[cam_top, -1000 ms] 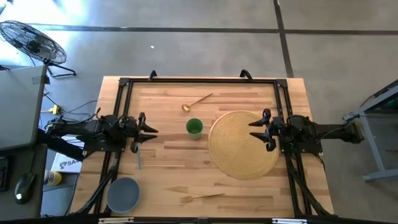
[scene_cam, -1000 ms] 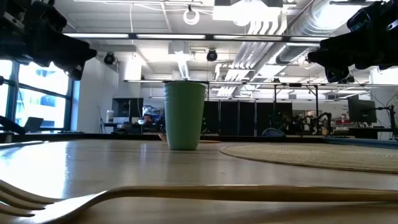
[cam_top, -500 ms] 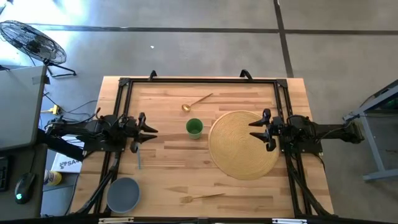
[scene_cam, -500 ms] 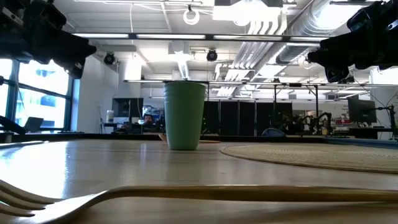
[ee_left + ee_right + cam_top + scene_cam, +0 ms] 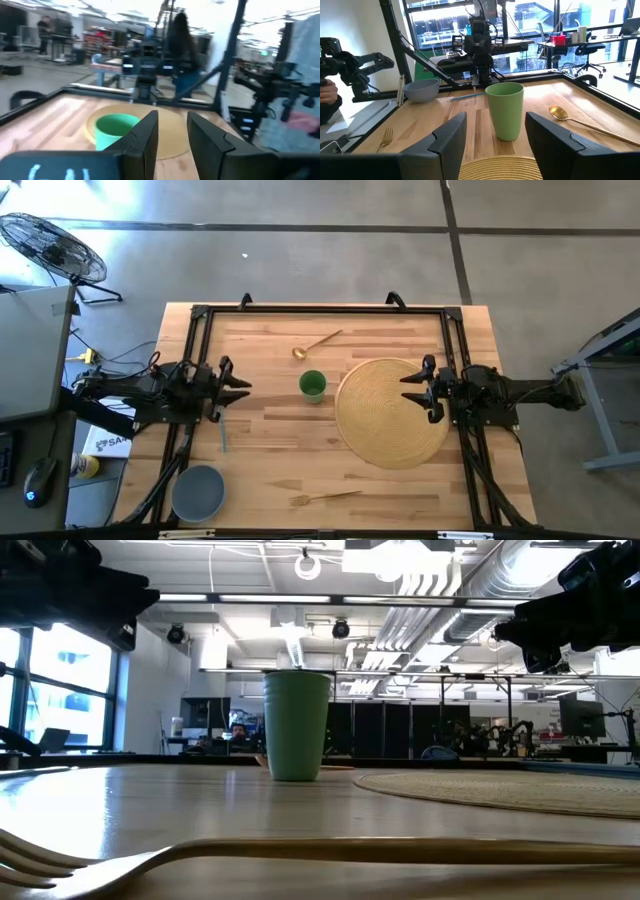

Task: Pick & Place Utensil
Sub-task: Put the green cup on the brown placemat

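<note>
Low view puts a gold metal fork (image 5: 300, 852) nearest, lying flat along the bottom of the frame, tines at lower left. Behind it, at centre, the green plastic cup (image 5: 297, 725) stands upright on my wooden table (image 5: 180, 795), and the round woven placemat (image 5: 520, 790) spreads at right.

From above, that fork (image 5: 325, 497) lies near the bottom centre, with a grey-blue bowl (image 5: 198, 491) at lower left. A thin light-blue straw (image 5: 223, 433) lies just below my left gripper (image 5: 243, 388), at centre left. Its fingers are parted and hold nothing. My right gripper (image 5: 409, 387) hovers over the placemat's right half, fingers apart and likewise empty. The cup sits between my two grippers, just beside the mat's left edge. Farther up, a gold spoon (image 5: 315, 344) lies slanted, bowl end nearest the cup.

Beyond the table, a black floor fan (image 5: 50, 248) stands at upper left. A white box (image 5: 105, 442) at left bears writing I cannot read in full.
</note>
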Robot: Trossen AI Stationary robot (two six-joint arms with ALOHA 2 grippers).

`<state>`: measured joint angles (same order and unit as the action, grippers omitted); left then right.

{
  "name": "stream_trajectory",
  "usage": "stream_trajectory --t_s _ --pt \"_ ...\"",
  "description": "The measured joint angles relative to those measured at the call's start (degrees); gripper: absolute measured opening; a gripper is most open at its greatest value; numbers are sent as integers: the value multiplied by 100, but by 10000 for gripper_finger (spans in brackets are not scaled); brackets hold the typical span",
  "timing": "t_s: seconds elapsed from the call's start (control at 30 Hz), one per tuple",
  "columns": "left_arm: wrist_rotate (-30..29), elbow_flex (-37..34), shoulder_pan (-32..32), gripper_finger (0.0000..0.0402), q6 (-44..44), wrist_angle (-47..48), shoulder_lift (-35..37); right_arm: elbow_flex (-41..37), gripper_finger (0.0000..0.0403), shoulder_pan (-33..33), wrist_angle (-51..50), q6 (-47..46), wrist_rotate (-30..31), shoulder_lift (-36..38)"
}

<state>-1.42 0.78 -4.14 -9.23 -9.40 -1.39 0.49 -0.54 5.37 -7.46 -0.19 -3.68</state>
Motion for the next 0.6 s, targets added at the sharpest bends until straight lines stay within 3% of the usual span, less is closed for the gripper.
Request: stream_trajectory --t_s 0.2,0.47,0.6 --pt "80 0 0 101 -296 -126 0 0 197 0 58 0 34 -2" --pt "194 0 0 101 -413 -116 -2 -1 197 0 1316 -449 447 -4" --pt "193 0 0 101 -415 -172 -2 -2 197 0 1925 -483 1272 -3"
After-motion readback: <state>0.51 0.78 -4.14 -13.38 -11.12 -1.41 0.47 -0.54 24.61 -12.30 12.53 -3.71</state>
